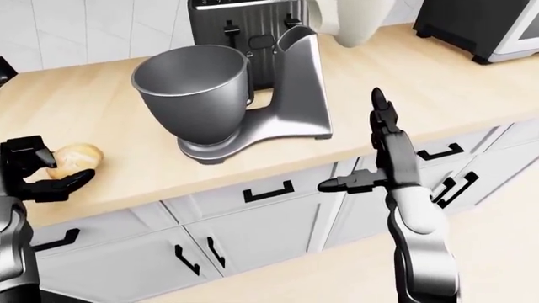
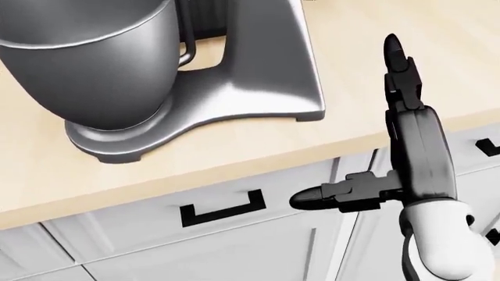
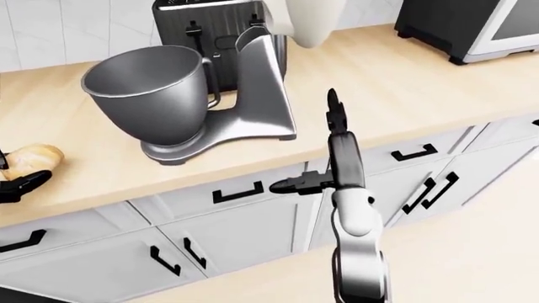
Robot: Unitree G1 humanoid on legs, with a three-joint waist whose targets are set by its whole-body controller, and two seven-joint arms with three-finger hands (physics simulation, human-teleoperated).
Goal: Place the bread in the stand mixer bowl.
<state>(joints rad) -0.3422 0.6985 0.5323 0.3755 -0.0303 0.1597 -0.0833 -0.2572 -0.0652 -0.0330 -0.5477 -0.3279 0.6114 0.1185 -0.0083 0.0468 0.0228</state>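
Bread [image 1: 74, 156] lies on the counter [image 1: 126, 107] at the left-eye view's left, well apart from the empty stand mixer bowl [image 1: 192, 82]. Left hand [image 1: 38, 177] brackets the loaf with fingers [image 1: 67, 183] curled about it (contact cannot be told), likely set for a grasp. Right hand [image 1: 379, 158] hangs idle over the counter edge, fingers splayed, holding nothing, apparently kept clear of the mixer.
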